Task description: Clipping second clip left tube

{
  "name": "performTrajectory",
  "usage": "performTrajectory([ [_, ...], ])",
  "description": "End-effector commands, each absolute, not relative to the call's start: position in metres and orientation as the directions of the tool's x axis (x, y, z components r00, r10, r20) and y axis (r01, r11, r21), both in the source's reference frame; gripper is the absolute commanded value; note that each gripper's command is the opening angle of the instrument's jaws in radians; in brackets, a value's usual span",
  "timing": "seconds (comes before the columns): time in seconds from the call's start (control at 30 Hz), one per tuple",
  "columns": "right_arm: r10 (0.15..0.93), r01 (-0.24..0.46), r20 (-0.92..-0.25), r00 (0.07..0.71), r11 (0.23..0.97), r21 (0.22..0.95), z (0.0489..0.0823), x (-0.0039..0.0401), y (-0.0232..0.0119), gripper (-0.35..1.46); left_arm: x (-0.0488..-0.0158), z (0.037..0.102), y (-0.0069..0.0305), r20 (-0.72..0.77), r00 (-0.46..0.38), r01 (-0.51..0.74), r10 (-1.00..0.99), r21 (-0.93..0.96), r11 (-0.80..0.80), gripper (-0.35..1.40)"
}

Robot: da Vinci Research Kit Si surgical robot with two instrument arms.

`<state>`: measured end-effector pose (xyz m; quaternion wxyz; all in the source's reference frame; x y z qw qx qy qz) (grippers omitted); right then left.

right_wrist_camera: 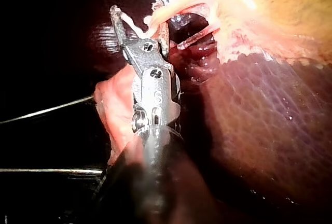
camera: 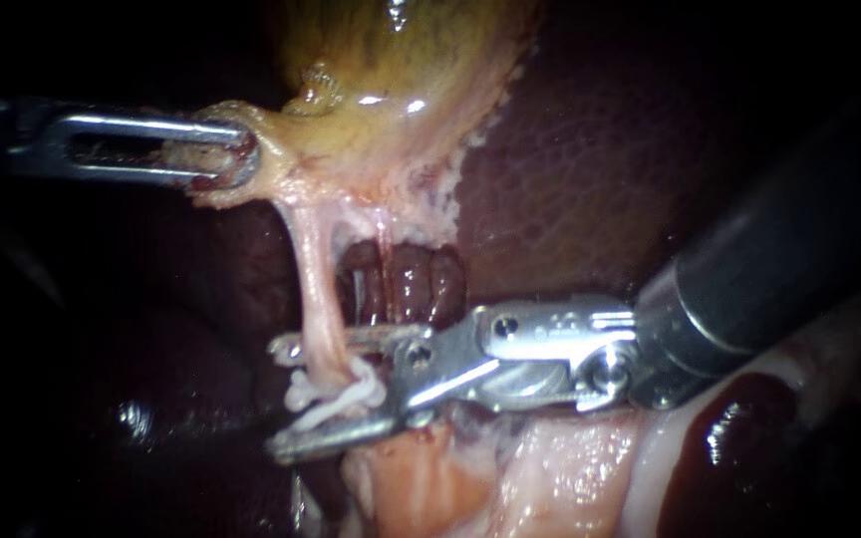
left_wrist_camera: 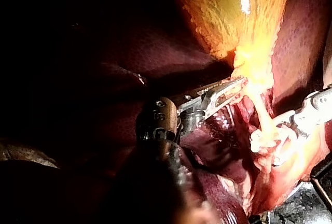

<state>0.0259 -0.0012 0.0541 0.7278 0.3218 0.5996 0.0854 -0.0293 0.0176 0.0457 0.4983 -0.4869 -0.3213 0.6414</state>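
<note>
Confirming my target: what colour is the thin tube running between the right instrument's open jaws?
The thin tube is a pale, glistening pinkish-cream; it shows clearest in the endoscope view.

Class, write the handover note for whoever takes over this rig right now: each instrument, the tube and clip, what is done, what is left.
Left instrument: jaws shut on the gallbladder at its neck, stretching the left tube.
Right instrument: jaws open, straddling that tube low down, at what looks like a white clip on it.
Done: jaws placed around the tube.
Left: close them to set the clip, then back off.
</note>
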Motion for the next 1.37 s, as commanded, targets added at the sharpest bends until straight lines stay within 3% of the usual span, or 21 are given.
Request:
performTrajectory([
  [0.03,0.508,0.261,-0.819,0.267,0.780,0.569,0.0541,0.0259,-0.0012,0.48,-0.0293,0.0458,0.0176,-0.304,-0.029,-0.327,0.952,-0.897,-0.296,-0.35],
  [0.5,0.559,0.235,-0.780,0.281,0.748,0.620,0.0550,0.0250,-0.0007,0.14,-0.0294,0.0458,0.0176,-0.304,-0.029,-0.327,0.952,-0.897,-0.296,-0.35],
  [0.67,0.570,0.252,-0.769,0.288,0.730,0.635,0.0552,0.0246,-0.0007,-0.33,-0.0294,0.0458,0.0176,-0.304,-0.029,-0.327,0.952,-0.897,-0.296,-0.35],
  [0.7,0.570,0.257,-0.770,0.288,0.728,0.635,0.0552,0.0246,-0.0006,-0.35,-0.0294,0.0458,0.0176,-0.304,-0.029,-0.327,0.952,-0.897,-0.296,-0.35],
  [1.2,0.586,0.273,-0.745,0.318,0.696,0.664,0.0564,0.0244,0.0001,-0.35,-0.0296,0.0462,0.0175,-0.306,-0.028,-0.328,0.952,-0.896,-0.298,-0.35],
  [1.23,0.587,0.268,-0.745,0.317,0.699,0.664,0.0565,0.0243,0.0002,-0.31,-0.0296,0.0463,0.0175,-0.306,-0.028,-0.328,0.951,-0.896,-0.298,-0.35],
  [1.27,0.588,0.246,-0.746,0.313,0.708,0.662,0.0567,0.0242,0.0003,-0.07,-0.0297,0.0463,0.0175,-0.306,-0.028,-0.328,0.951,-0.896,-0.298,-0.35],
  [1.37,0.593,0.177,-0.746,0.301,0.734,0.655,0.0572,0.0237,0.0007,0.31,-0.0298,0.0464,0.0176,-0.307,-0.028,-0.328,0.951,-0.896,-0.298,-0.35],
])
